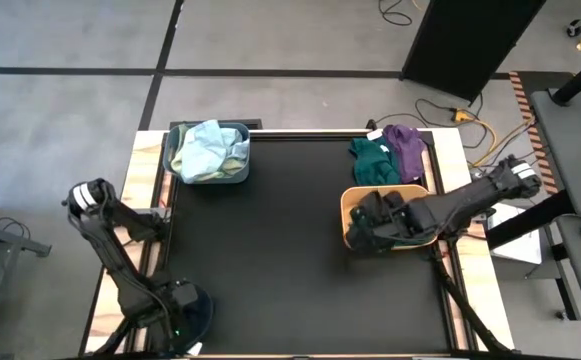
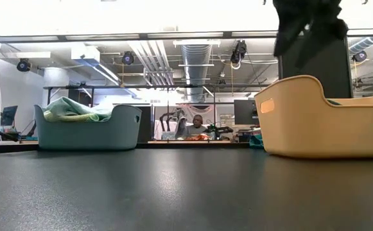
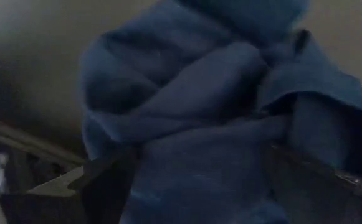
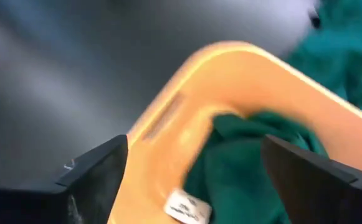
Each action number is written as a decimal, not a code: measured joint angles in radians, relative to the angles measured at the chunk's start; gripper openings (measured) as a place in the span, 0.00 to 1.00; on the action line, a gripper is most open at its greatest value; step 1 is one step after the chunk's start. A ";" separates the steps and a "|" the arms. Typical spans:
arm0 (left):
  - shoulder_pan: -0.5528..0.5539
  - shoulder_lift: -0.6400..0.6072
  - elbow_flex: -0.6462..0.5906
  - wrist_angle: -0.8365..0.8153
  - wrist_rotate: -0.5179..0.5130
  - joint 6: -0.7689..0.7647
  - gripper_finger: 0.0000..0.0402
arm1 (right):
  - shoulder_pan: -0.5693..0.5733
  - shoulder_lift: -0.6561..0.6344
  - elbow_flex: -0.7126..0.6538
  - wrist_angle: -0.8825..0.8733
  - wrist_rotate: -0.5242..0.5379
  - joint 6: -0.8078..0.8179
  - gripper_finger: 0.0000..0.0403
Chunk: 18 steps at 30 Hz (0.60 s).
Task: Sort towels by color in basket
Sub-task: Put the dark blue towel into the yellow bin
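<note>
Sorting was partly done: pale towels [image 1: 208, 148] filled the grey basket [image 1: 175, 170], upper left; teal [image 1: 373, 160] and purple towels [image 1: 407, 148] remained on the table [image 1: 270, 250]. Right pincer [image 1: 370, 222], spread wide, hovered over the tan basket [image 1: 348, 205]; left pincer [image 3: 193, 180] gripped a navy towel [image 3: 193, 93].

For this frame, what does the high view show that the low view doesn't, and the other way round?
Only the high view shows the left arm folded at the table's near-left corner, its claw over a navy towel, and the teal-green towel and purple towel lying on the table beyond the tan basket.

Only the low view shows the room behind, with a seated person.

Both show the tan basket, the right claw over it, the grey-blue basket heaped with pale towels, and the black table.
</note>
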 joint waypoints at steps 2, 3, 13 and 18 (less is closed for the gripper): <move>0.005 0.024 -0.024 0.033 -0.005 -0.006 0.81 | 0.037 0.008 0.008 0.040 0.041 -0.063 0.90; 0.006 0.037 -0.036 0.049 -0.007 -0.008 0.80 | 0.053 0.013 0.008 0.066 0.057 -0.093 0.90; 0.067 0.123 -0.120 0.244 -0.007 0.002 0.44 | 0.162 0.101 -0.010 0.464 0.087 -0.469 0.85; 0.125 0.076 -0.096 0.229 -0.307 0.036 0.06 | 0.187 0.201 -0.011 0.765 0.038 -0.858 0.81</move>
